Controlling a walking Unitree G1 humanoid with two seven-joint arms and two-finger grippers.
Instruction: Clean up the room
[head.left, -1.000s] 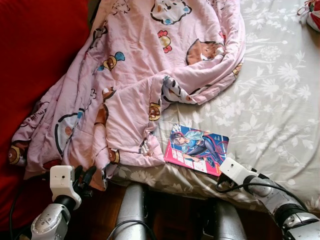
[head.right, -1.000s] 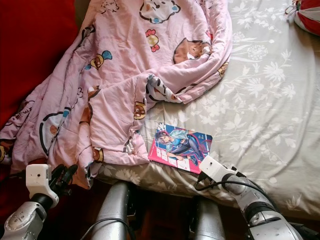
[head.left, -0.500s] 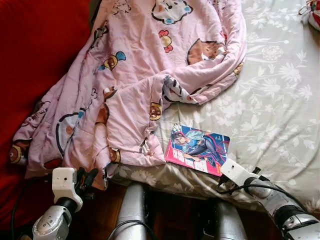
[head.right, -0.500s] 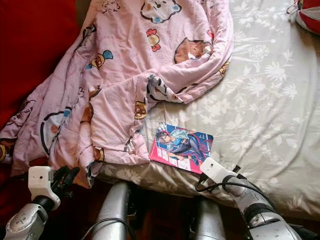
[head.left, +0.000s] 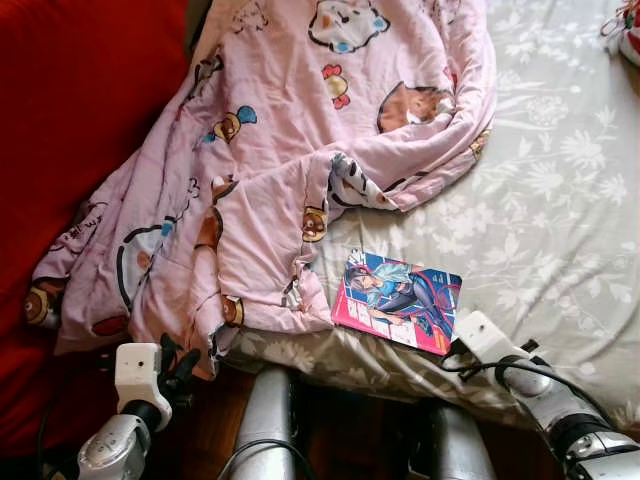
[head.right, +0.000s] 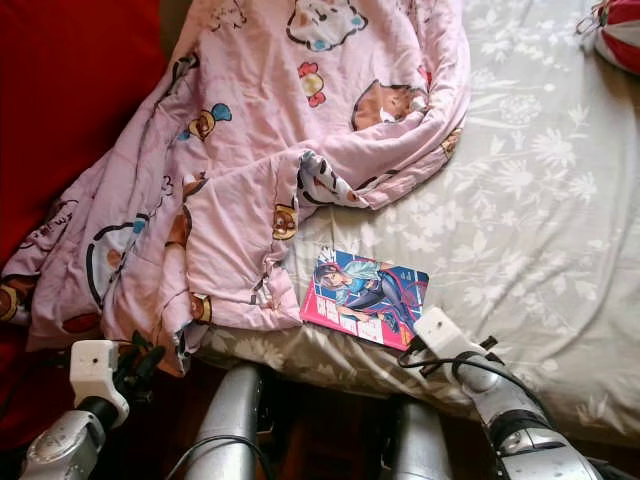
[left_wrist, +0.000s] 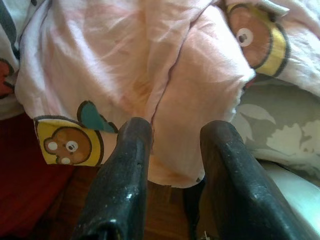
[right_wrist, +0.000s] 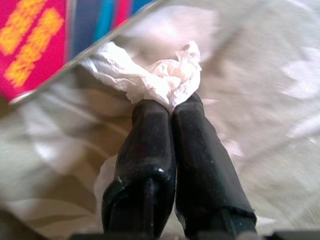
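Pinching a crumpled white tissue (right_wrist: 160, 80) between my right gripper (right_wrist: 172, 107) fingers, which are pressed together on it, I hold it just above the flowered grey bedsheet (head.left: 560, 180) at the near edge of the bed, right beside the corner of a bright comic book (head.left: 397, 300). The tissue looks nearly weightless, soft and easily torn, so I judge a light pinch on its bunched middle is the safest hold; a loose flap could slip free. My left gripper (left_wrist: 170, 140) hangs low by the bed's edge with its fingers apart, nothing between them, facing the drooping hem of the pink cartoon blanket (head.left: 280, 160). That blanket is limp and bulky and spills over a red cushion (head.left: 70, 120); I would take it by a corner.
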